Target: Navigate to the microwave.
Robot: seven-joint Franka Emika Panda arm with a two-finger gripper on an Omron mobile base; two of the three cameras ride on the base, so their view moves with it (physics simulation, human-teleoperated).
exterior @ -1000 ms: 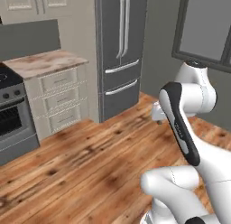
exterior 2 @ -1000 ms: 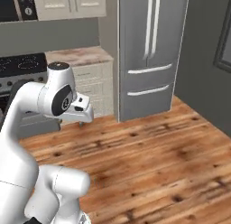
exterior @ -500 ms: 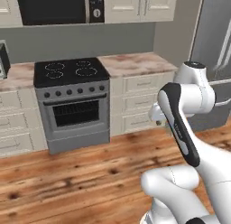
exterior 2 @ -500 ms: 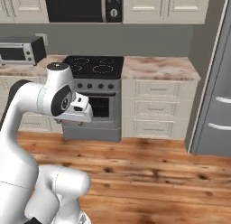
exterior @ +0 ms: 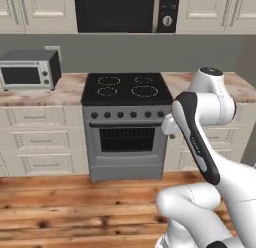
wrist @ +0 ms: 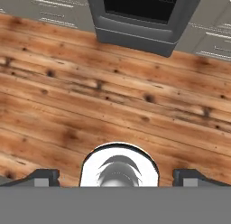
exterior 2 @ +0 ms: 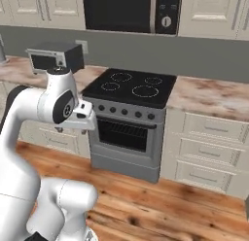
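Note:
The microwave (exterior: 117, 12) is a wide black box with a dark glass door, built in between the cream wall cabinets above the cooktop. Its side panel with a round silver dial (exterior 2: 167, 21) is on its right. It is straight ahead and high in both base views (exterior 2: 126, 10). My arm is folded in front of the base, with the hand (exterior 2: 81, 117) pointing down at the wooden floor. In the hand view my gripper (wrist: 116, 179) is open, its two dark fingertips (wrist: 43, 177) far apart with nothing between them.
A grey oven range with a black cooktop (exterior: 127, 117) stands directly below the microwave. To its left a small grey toaster oven (exterior: 27, 72) sits on the marble counter (exterior 2: 214, 96). Cream drawers flank the range. Wooden floor (wrist: 113, 105) lies between the base and the range.
The whole picture has swung from the fridge to the range and microwave, so the base has turned and come nearer. The arm keeps the same folded pose.

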